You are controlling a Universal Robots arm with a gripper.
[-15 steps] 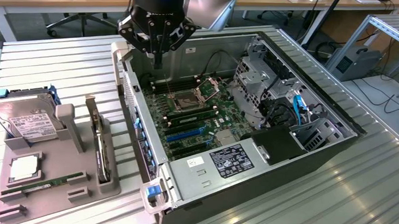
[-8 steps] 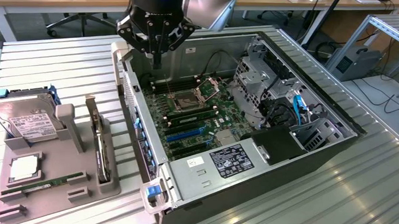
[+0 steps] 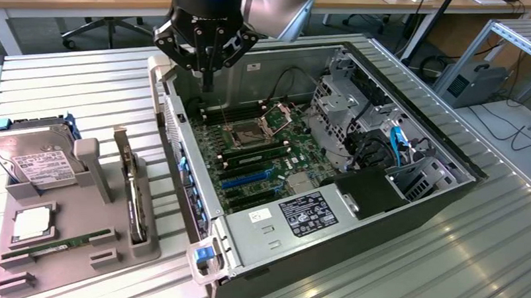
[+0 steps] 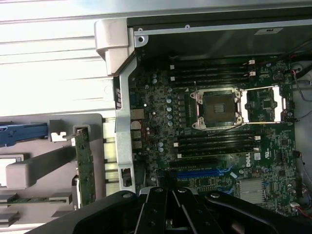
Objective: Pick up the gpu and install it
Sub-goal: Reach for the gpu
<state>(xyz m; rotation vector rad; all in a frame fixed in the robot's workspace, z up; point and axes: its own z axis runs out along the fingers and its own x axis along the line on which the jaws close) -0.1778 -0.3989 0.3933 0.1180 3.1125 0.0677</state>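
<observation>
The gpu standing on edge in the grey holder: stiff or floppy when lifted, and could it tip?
The gpu looks like a thin rigid board, so probably stiff and fairly light. Standing on its narrow edge in the grey holder, it would likely tip once unsupported. Its bare circuitry is probably fragile.

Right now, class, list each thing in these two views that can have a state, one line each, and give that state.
tool, shut, holding nothing, above the case
gpu, standing on edge in the grey holder, not installed
computer case, lying on its side, side panel off
CPU socket, load plate flipped open, no chip in it
memory stick, resting in the holder
hard drive, leaning in the holder
</observation>
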